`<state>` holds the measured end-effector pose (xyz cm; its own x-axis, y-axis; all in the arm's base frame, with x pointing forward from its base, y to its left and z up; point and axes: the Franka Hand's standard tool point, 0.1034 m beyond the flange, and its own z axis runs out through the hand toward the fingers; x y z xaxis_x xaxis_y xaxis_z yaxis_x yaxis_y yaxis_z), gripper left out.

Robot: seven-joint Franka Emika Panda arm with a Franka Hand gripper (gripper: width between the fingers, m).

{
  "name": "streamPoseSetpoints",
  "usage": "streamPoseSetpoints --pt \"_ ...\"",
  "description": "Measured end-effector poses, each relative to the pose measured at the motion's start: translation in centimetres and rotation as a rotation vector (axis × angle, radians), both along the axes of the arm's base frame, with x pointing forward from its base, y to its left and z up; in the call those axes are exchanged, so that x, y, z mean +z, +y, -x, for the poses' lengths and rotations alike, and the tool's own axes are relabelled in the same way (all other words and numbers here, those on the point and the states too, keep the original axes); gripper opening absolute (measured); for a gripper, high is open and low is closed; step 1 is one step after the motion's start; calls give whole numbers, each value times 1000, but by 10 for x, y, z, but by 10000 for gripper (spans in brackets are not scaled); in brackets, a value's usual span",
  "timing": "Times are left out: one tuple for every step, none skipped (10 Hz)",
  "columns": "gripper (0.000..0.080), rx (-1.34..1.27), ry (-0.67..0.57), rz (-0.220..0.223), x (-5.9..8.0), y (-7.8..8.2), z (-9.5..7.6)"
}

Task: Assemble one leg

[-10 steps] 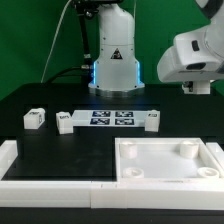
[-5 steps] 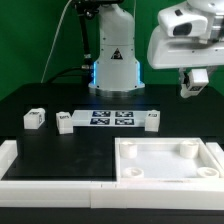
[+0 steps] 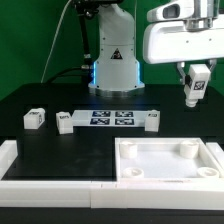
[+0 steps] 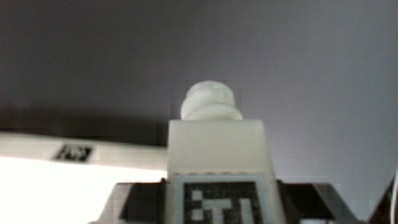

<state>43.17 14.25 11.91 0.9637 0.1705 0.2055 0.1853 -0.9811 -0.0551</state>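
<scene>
My gripper (image 3: 195, 92) hangs in the air at the exterior view's upper right, shut on a leg (image 3: 197, 82), a white stubby post with a black-and-white tag. In the wrist view the leg (image 4: 215, 135) stands between the dark fingers (image 4: 143, 200), its rounded tip pointing away and a tag facing the camera. Three more legs rest on the black table: one at the left (image 3: 35, 118), one beside it (image 3: 65, 122), and one at the right end of the marker board (image 3: 151, 121). The large white panel (image 3: 135, 150) with corner sockets lies at the front right.
The marker board (image 3: 112, 118) lies at the table's middle, before the robot base (image 3: 116, 65). A white raised frame (image 3: 12, 160) runs along the front and left edges. A white part with a tag shows below in the wrist view (image 4: 71, 152).
The arm has turned at the exterior view's right and risen a little, carrying the leg, whose tag now faces the camera.
</scene>
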Motion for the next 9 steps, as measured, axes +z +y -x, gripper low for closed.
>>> streamPoseSetpoints --pt "290 46 21 16 -4 -6 -1" --pt "290 84 2 20 -3 -12 -21" --pt "290 111 -11 22 -4 -17 -37" --pt "290 124 -21 22 -2 -17 -51" --pt "290 130 -34 17 2 -13 -69" --pt "290 139 -53 12 8 -9 -87" --pt "290 156 -62 13 12 -7 -99" --pt "290 157 -60 13 10 -7 -97" --pt "290 157 -59 13 9 -7 -97"
